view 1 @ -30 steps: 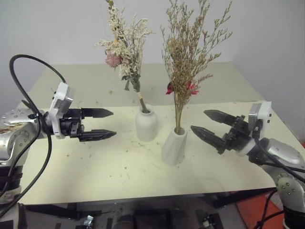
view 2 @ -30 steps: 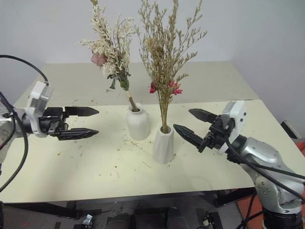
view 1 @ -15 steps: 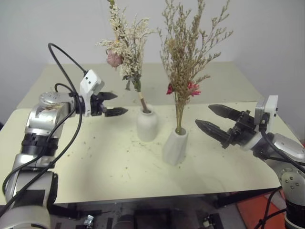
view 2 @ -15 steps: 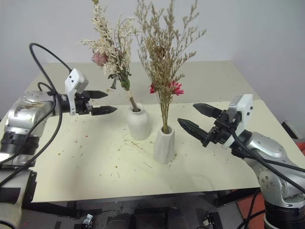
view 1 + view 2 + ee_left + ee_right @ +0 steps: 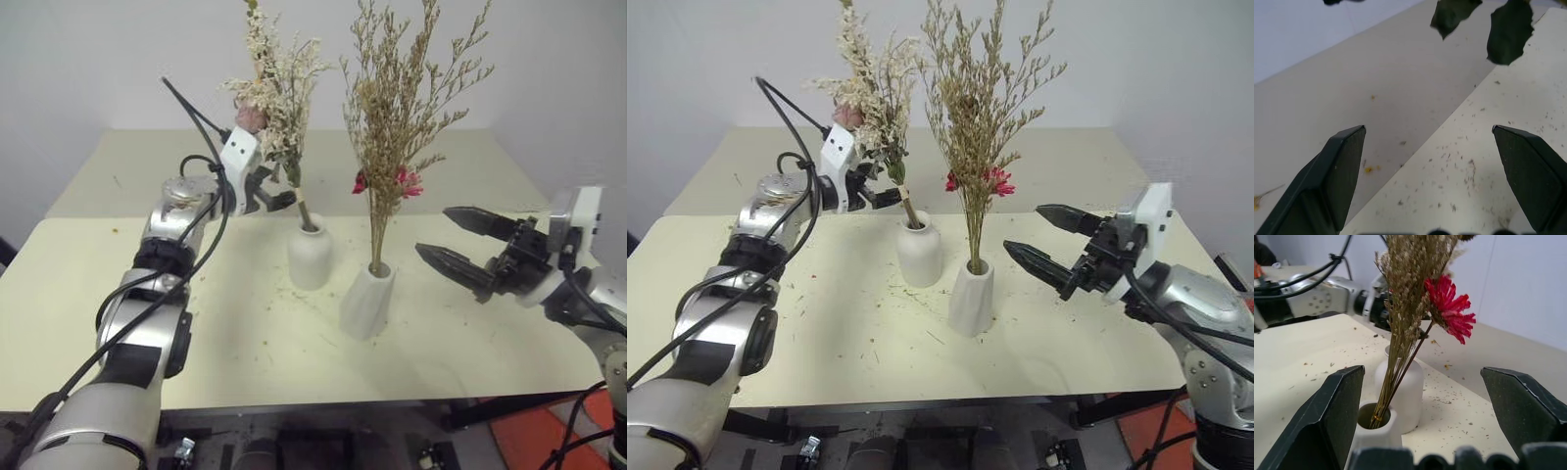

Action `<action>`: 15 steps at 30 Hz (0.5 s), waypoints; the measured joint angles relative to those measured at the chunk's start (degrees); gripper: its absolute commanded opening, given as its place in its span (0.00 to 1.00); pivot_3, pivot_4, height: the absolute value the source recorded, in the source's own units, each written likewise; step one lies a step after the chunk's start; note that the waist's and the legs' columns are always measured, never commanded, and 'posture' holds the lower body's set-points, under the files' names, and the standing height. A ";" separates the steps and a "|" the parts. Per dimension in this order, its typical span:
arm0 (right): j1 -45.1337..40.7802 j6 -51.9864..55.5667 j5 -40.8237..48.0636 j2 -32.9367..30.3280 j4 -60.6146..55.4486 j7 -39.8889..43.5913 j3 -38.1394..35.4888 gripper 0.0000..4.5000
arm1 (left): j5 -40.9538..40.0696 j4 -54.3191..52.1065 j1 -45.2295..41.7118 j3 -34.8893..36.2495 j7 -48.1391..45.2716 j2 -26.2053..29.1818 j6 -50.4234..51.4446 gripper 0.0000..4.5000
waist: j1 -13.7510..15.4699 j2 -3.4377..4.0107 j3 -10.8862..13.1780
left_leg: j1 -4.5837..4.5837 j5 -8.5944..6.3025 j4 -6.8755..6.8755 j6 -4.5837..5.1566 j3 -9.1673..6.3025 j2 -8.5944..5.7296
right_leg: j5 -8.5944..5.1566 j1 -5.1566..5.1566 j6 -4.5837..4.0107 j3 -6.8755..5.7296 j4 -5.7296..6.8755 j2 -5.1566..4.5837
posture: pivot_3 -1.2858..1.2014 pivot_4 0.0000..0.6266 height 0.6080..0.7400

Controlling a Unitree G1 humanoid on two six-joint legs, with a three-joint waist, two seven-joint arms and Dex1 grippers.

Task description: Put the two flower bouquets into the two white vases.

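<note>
Head views: the rose bouquet (image 5: 272,93) stands in the rounded vase (image 5: 311,257) and the grass bouquet (image 5: 397,108) in the tapered vase (image 5: 367,302) on the worktop (image 5: 225,333); both placements appear complete. Left wrist view: left end effector (image 5: 1427,147) spread, empty, beside hanging leaves (image 5: 1484,24). Right wrist view: right end effector (image 5: 1422,387) spread, empty, facing both vases.

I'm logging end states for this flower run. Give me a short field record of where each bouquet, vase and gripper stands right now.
rose bouquet: stem in the rounded vase, leaning left
grass bouquet: upright in the tapered vase
vases: both standing on the table, rounded one behind and left of the tapered one
left gripper: open, beside the rose bouquet's stem, holding nothing
right gripper: open, empty, right of the tapered vase
task state: both bouquets are in vases
</note>
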 measured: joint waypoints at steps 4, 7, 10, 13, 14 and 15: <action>0.85 0.14 0.78 -2.40 0.11 1.93 -1.57 0.99 | -0.04 1.42 -0.48 0.85 -0.95 -1.09 -2.54 1.00 | -0.04 -0.01 0.01 | 0.00 0.00 0.00 0.00 0.00 0.00 | 0.00 0.00 0.00 0.00 0.01 0.00 | 0.52 0.24 1.00; 1.60 0.16 0.80 -3.37 0.25 3.18 -2.04 0.99 | -0.27 1.19 -0.46 1.91 -2.26 -1.22 -3.25 1.00 | -0.05 -0.01 0.01 | 0.01 0.00 0.01 0.00 0.00 0.00 | 0.01 0.01 0.02 0.01 0.02 0.00 | 0.52 0.24 1.00; 1.69 0.16 0.81 -3.82 0.60 4.13 -2.27 0.99 | -1.22 -1.39 0.41 2.67 -4.60 -1.79 -3.98 1.00 | 0.03 -0.01 0.01 | 0.01 0.00 0.01 0.00 0.00 0.00 | 0.01 0.02 0.02 0.01 0.00 -0.01 | 0.52 0.24 1.00; 1.69 0.16 0.77 -3.86 1.44 5.00 -2.26 0.99 | -2.29 -6.62 2.56 3.16 -7.42 -2.50 -3.73 1.00 | 0.02 -0.01 0.01 | -0.01 0.00 0.01 0.00 0.00 0.00 | 0.02 0.02 0.03 0.01 -0.01 -0.02 | 0.52 0.24 1.00; 1.69 0.16 0.76 -3.87 1.63 5.21 -2.25 0.99 | -3.08 -8.18 3.13 3.20 -8.25 -2.69 -3.40 1.00 | 0.02 -0.01 0.01 | -0.01 0.00 0.02 0.00 0.00 0.00 | 0.02 0.02 0.03 0.01 0.00 -0.02 | 0.52 0.24 1.00; 1.69 0.16 0.74 -3.87 1.81 5.35 -2.24 0.99 | -3.72 -10.19 3.84 3.31 -9.02 -2.76 -2.51 1.00 | 0.00 -0.01 0.01 | 0.00 0.00 0.02 0.00 0.00 0.00 | 0.02 0.02 0.03 0.01 0.01 -0.02 | 0.52 0.24 1.00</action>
